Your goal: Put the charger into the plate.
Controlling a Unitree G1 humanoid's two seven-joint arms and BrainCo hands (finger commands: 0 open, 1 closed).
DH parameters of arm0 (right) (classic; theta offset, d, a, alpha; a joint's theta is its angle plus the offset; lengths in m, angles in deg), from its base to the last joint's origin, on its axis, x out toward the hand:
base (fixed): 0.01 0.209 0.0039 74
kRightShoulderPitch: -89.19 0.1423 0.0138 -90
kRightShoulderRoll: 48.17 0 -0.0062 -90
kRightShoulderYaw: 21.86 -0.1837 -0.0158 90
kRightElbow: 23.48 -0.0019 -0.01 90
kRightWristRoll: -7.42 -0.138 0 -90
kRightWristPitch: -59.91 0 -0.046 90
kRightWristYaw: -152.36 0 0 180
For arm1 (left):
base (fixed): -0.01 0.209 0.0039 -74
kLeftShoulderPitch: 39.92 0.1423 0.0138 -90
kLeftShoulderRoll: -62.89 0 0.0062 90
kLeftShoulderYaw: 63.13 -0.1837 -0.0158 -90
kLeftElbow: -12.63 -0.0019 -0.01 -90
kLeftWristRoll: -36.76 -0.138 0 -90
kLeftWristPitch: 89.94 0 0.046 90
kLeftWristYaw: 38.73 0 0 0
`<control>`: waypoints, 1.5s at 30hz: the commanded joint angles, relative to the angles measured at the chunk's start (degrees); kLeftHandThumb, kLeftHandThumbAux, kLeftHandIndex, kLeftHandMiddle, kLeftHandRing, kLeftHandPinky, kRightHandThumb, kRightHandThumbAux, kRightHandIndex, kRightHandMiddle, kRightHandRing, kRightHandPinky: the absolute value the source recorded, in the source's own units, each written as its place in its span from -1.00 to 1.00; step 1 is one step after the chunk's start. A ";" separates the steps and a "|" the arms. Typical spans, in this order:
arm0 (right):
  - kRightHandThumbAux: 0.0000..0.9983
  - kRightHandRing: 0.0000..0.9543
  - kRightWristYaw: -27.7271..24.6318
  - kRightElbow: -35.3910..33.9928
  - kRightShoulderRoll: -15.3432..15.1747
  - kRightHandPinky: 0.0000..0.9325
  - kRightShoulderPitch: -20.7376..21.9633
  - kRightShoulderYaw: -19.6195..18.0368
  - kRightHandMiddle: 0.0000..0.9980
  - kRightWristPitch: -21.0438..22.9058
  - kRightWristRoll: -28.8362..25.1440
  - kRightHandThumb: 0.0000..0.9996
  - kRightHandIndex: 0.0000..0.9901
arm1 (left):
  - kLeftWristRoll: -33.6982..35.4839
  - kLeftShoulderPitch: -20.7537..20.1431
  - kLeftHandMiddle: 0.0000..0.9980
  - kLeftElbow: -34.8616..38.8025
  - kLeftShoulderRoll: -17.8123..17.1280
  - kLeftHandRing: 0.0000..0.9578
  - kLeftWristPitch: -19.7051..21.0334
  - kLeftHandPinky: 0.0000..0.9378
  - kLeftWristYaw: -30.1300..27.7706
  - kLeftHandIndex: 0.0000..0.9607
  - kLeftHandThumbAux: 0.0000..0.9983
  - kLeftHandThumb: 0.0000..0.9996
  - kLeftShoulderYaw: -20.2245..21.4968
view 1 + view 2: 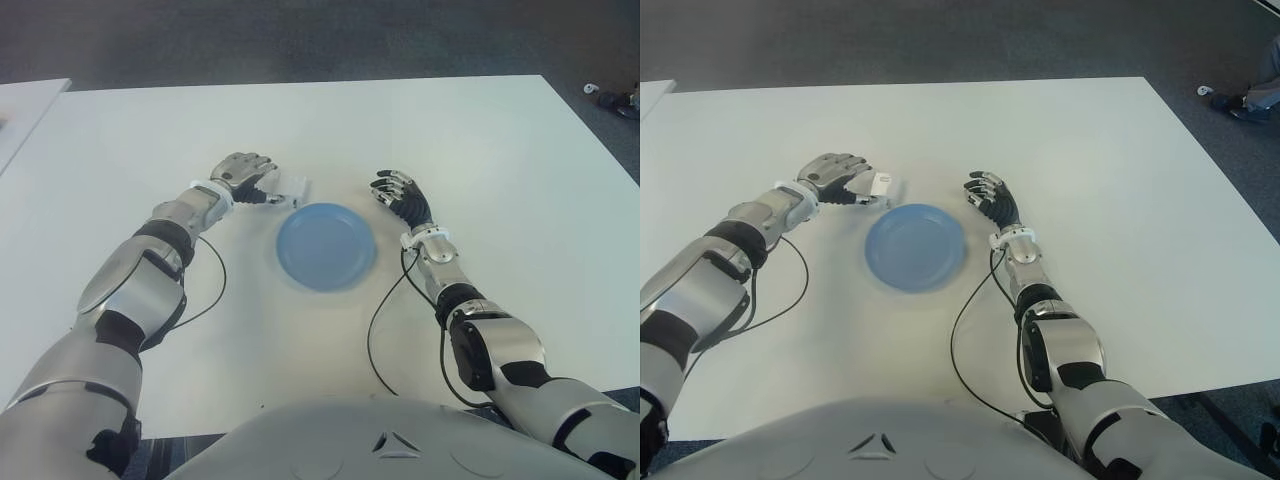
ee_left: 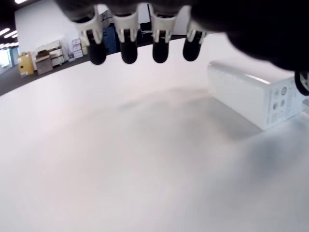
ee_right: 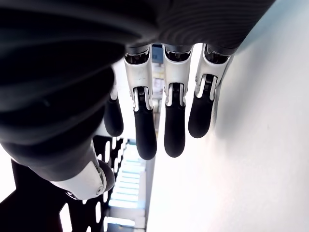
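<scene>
The robot's torso (image 1: 330,440) fills the near edge. The plate (image 1: 327,245) sits on the white table (image 1: 480,140). At its ten o'clock the left hand (image 1: 245,177) hovers palm-down, fingers loosely apart, just beside the white charger (image 1: 296,190). At two o'clock, the right hand (image 1: 400,195) shows relaxed, holding nothing.

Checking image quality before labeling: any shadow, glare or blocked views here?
Left wrist view: soft shadow on the table beside the charger, dark left hand filling the top. Right wrist view: the right hand blocks most. Eye views: even light on the plate, no glare.
</scene>
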 commanded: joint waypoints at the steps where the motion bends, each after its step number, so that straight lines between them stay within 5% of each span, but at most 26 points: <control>1: 0.55 -0.23 -0.39 2.98 1.15 -0.43 -4.00 0.56 -0.20 2.83 0.85 -1.00 -0.46 | -1.48 -0.82 -1.00 -0.44 -0.50 -1.00 -0.64 -1.00 1.18 -1.00 -0.77 -0.52 -0.95; 45: 0.52 -0.24 -0.51 3.28 1.33 -0.47 -3.87 0.30 -0.19 3.28 0.62 -1.00 -0.46 | 4.78 0.27 -1.00 -0.02 1.40 -1.00 -3.43 -1.00 3.06 -1.00 -0.70 -0.48 5.81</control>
